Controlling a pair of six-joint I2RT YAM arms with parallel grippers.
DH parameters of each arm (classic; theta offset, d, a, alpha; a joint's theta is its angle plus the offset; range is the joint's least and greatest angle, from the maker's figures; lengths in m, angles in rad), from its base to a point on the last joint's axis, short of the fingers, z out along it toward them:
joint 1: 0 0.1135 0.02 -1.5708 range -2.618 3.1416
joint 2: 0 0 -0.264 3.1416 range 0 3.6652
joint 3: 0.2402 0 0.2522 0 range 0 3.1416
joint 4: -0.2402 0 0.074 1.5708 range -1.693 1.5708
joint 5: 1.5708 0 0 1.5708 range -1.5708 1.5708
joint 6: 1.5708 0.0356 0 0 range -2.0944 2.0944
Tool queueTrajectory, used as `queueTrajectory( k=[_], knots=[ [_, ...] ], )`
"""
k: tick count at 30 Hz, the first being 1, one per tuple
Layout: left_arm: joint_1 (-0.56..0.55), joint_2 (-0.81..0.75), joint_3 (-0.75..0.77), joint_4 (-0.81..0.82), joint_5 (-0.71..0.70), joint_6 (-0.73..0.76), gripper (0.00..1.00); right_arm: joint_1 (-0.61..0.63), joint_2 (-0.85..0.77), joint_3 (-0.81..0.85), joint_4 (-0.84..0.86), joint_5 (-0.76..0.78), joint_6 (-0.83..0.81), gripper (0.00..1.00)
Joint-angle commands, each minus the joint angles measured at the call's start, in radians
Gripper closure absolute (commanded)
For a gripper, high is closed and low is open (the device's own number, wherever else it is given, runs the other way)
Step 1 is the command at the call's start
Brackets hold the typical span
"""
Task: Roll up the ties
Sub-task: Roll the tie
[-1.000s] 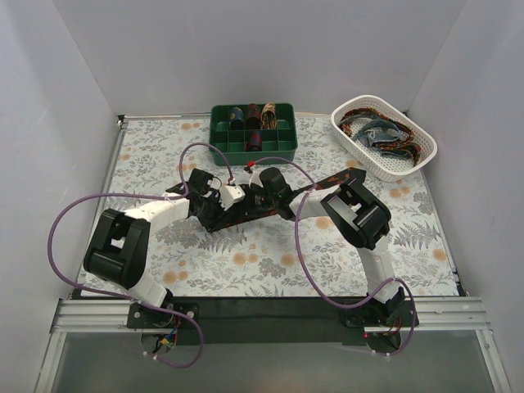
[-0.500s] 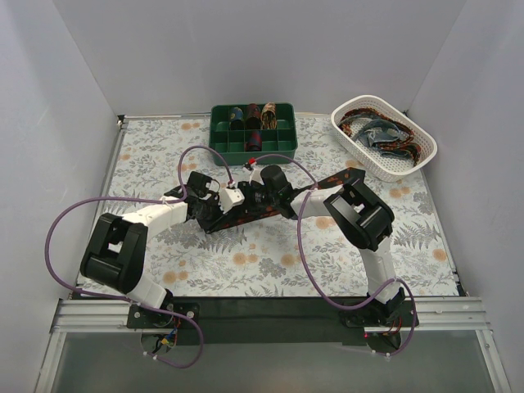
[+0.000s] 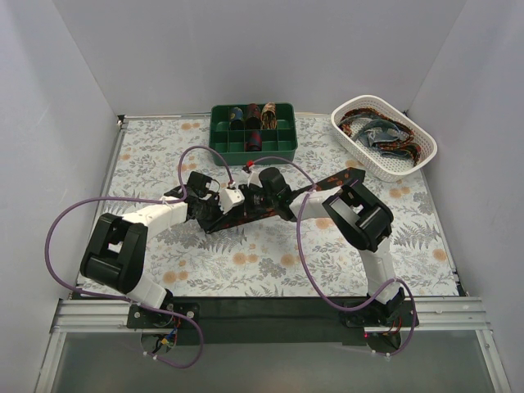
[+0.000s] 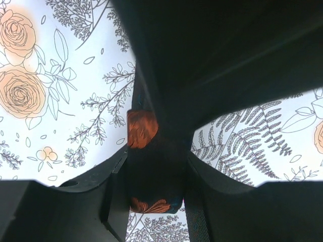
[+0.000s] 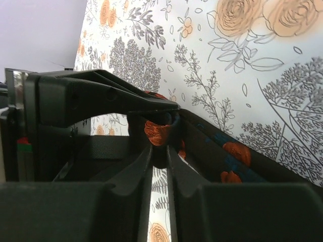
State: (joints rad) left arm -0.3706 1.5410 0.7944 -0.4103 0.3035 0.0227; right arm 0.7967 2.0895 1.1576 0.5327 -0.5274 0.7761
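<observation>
A dark tie [image 3: 327, 182] with orange-red flowers lies slanted across the flowered table from mid-table toward the right. Its near end is gathered into a small coil where both grippers meet. In the left wrist view the coil [image 4: 151, 171] fills the gap between the fingers of my left gripper [image 4: 154, 201], which is shut on it. In the right wrist view my right gripper [image 5: 160, 150] has its jaws nearly together, pinching a fold of the tie [image 5: 159, 132], and the loose strip [image 5: 232, 156] runs off to the right. From above, the left gripper [image 3: 214, 209] and right gripper [image 3: 250, 201] almost touch.
A green compartment tray [image 3: 282, 141] at the back holds rolled ties [image 3: 254, 115]. A white basket [image 3: 424, 152] at the back right holds loose ties [image 3: 377, 131]. Purple cables [image 3: 299, 246] loop over the table near both arms. White walls close in the sides.
The right gripper's jaws have closed onto the tie's fold. Both wrists have shifted slightly toward the back of the table; the left gripper has closed a little.
</observation>
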Motion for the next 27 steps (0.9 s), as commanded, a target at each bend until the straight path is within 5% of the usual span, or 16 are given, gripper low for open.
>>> queueTrajectory(
  k=[1,13,27],
  knots=[
    [-0.008,-0.024,-0.015,-0.018,0.016,0.019,0.64,0.004,-0.042,-0.035,0.044,-0.014,0.009,0.82],
    [-0.008,-0.039,-0.024,-0.013,0.006,0.006,0.61,0.004,-0.063,-0.101,0.043,-0.002,0.035,0.89],
    [-0.002,-0.165,-0.015,0.086,-0.102,-0.225,0.27,-0.007,-0.036,-0.125,0.039,0.023,-0.004,0.91]
  ],
)
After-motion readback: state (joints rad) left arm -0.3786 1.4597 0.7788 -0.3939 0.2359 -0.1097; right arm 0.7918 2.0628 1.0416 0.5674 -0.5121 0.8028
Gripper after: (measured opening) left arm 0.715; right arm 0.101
